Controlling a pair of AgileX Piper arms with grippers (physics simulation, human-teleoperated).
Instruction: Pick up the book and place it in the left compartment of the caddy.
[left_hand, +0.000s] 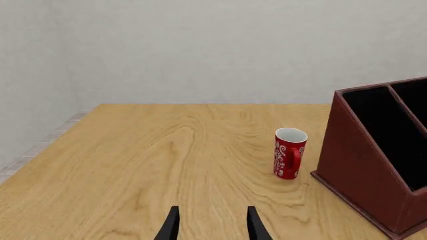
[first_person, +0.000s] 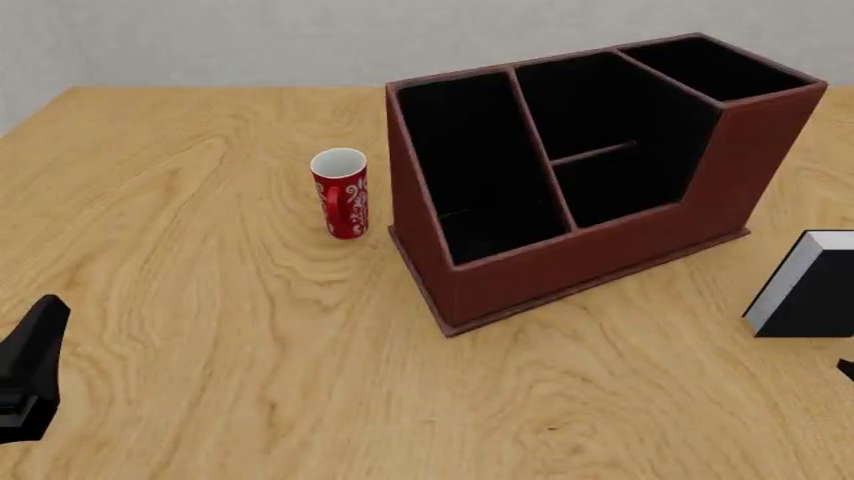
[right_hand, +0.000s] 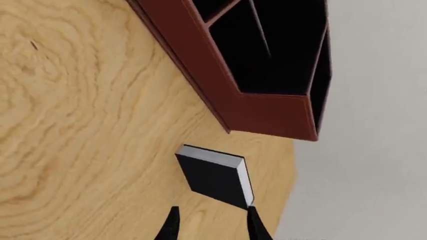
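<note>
**Book waits at the right edge, caddy slot stands unfilled**

We are looking down the wooden table (first_person: 200, 300) and the book (first_person: 814, 290) stands upright at the far right of the front view, partly cut by the frame edge, black cover towards us and its white-grey page edge facing left. It sits well apart from the caddy's (first_person: 587, 250) front wall, off the taller end.

From the right wrist view we see the book (right_hand: 217, 177) just ahead of the right gripper (right_hand: 212, 227). Its two dark fingers are parted with nothing between them, and one fingertip (right_hand: 253, 222) appears to be right at the book's near corner; we cannot tell whether it touches. The caddy (right_hand: 267, 110) fills the area beyond the book there.

Over on the left, the left gripper (left_hand: 212, 225) hangs above bare wood, its fingers spread moderately and holding nothing. In the front view we catch only a dark part of that arm (first_person: 30, 370) at the left edge.

The caddy stands at an angle on the table, reddish-brown outside, black inside. The left compartment (first_person: 474, 160), the long slot at the sloped-wall end, shows only black lining.

A red-and-white patterned cup (first_person: 340, 192) stands upright just beside the caddy's left wall, near but apart. The left wrist view shows the same cup (left_hand: 290, 153) beside the caddy (left_hand: 363, 170).
</note>
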